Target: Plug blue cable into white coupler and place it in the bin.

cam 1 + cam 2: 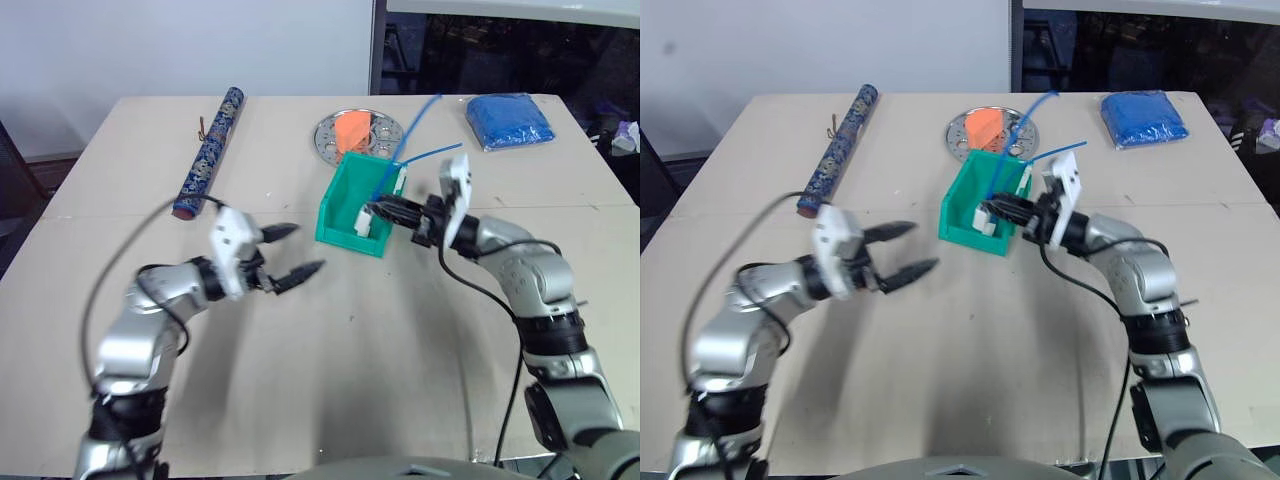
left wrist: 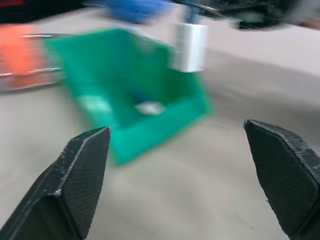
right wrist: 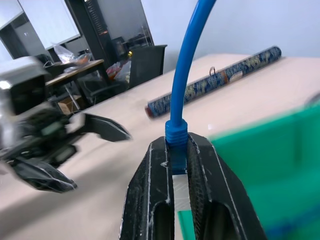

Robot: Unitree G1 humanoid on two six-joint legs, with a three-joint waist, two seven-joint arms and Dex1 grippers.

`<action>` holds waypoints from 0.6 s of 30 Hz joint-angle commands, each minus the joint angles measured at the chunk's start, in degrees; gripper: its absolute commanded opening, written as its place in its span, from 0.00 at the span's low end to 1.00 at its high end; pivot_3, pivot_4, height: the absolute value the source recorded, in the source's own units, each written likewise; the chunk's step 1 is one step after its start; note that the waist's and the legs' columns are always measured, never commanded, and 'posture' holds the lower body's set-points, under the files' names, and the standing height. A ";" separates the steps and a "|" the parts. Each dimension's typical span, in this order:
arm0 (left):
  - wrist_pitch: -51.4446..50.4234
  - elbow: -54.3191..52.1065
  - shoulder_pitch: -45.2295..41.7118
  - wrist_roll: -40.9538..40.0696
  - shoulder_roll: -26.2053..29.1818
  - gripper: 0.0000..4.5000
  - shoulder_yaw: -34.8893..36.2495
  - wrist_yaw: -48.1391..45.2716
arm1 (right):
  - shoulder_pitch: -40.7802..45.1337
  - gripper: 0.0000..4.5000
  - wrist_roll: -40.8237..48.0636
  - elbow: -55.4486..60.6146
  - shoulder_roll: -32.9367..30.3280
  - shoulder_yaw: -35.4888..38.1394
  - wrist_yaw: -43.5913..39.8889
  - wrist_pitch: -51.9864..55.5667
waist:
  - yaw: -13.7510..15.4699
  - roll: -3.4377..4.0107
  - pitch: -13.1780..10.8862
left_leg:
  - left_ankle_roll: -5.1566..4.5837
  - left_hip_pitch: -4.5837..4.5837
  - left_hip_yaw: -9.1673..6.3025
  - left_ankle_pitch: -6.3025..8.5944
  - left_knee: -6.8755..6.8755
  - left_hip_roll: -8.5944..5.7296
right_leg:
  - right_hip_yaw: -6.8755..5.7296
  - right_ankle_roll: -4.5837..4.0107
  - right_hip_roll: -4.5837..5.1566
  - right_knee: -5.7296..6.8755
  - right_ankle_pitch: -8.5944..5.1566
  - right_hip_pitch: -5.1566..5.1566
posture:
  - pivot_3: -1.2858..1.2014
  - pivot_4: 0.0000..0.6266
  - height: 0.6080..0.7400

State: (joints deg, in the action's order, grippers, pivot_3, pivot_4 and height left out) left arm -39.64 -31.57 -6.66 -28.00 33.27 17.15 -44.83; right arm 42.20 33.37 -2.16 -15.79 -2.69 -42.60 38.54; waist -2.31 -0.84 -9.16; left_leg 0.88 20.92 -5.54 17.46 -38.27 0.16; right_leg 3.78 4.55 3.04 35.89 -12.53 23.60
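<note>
A: Where is the blue cable (image 1: pixel 405 140) right now?

B: The right claw (image 1: pixel 378 211) is pinching it at its plug end, just over the bin (image 1: pixel 338 215). In the right wrist view the two black fingers (image 3: pixel 145 200) are pressed onto the cable's blue boot, with a white piece, seemingly the white coupler (image 3: pixel 181 192), squeezed between them just below it.

A: Which way does the cable run?

B: Its long axis rises from the claw, up and away toward the far side of the table (image 1: pixel 400 350). From the head views two blue strands lift out of the bin: one climbs steeply toward the far edge, the other ends lower, near the right wrist. So the plugged end points down into the bin and the free length points up and back.

A: And the bin itself?

B: It sits near the middle of the table, its lowered lip facing the robot, just in front of a round silver plate (image 1: pixel 330 140) carrying something orange (image 1: pixel 351 130). White pieces show inside it; I cannot tell what they are.

A: The left claw (image 1: pixel 290 252)?

B: Spread wide, holding nothing, level above the table, well to the left of the bin and pointing toward it.

A: Anything else on the table?

B: A patterned dark-blue roll (image 1: pixel 209 152) at far left, and a folded blue cloth (image 1: pixel 509 120) at the far right corner.
</note>
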 commanded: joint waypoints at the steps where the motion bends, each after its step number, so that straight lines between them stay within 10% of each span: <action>1: -7.81 -7.37 -0.94 -3.96 0.65 1.00 1.62 7.01 | 7.30 0.33 -6.13 -10.75 1.57 0.63 6.82 -2.45 | 0.42 -0.03 0.01 | 0.01 -0.02 0.08 -0.01 0.00 0.00 | -0.05 0.00 0.00 -0.01 0.00 -0.02 | 0.52 0.24 1.00; 7: -9.54 -9.43 1.24 -3.83 1.34 1.00 0.10 11.41 | 13.25 0.90 -13.31 -24.95 -0.04 8.16 16.77 -21.11 | 0.50 -0.05 0.00 | 0.36 0.03 0.10 -0.21 0.03 -0.02 | -0.12 -0.02 0.00 -0.04 0.01 -0.03 | 0.52 0.24 1.00; 18: 5.22 -14.75 27.88 7.06 -3.99 1.00 -5.58 16.98 | -32.50 0.90 -2.46 9.07 -13.96 12.98 -11.90 -26.72 | 0.29 0.05 -0.03 | 0.21 0.14 0.47 -0.07 1.05 0.01 | -0.02 -0.09 0.24 -0.48 -0.04 0.31 | 0.52 0.24 1.00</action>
State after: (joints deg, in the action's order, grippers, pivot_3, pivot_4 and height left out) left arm -39.09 -44.20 18.89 -22.46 30.35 11.89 -28.44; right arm 12.50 29.26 2.21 -27.71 7.98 -49.42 14.34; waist -2.02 -0.79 -9.19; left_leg 1.06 21.12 -4.98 17.40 -37.28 0.11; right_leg 3.77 4.48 3.39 35.28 -12.57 23.92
